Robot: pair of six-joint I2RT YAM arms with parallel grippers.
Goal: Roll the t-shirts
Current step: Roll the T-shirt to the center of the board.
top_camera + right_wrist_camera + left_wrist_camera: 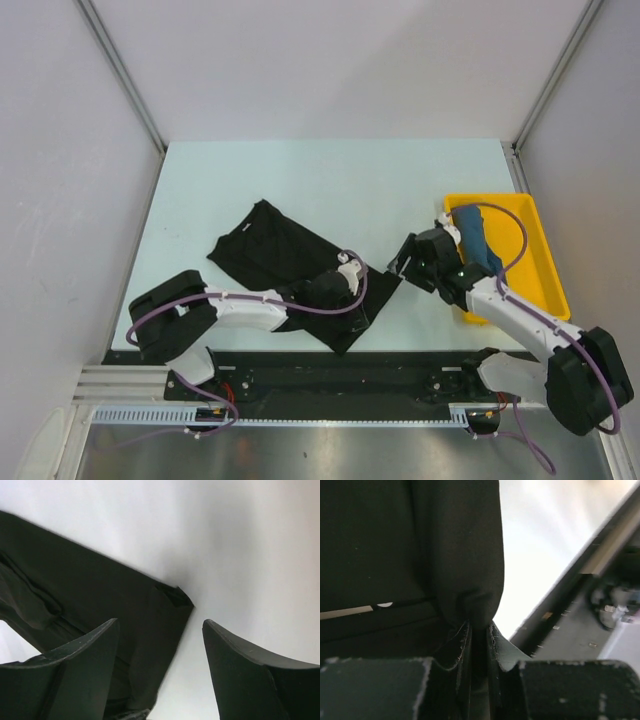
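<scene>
Top external view: I think the black t-shirt (270,250) is being readied for rolling, near the table's (300,170) front edge.
The left gripper (480,627) pinches its cloth; the right gripper (160,621) gapes wide above a corner and should grab it next.

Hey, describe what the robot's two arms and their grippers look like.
Both the left arm and right arm have white link shells between bulky black joint housings, each trailed by a looping purple cable. The left gripper has thin black fingers with worn, pale edges; the right gripper has dark, smooth, wedge-shaped fingers.
</scene>
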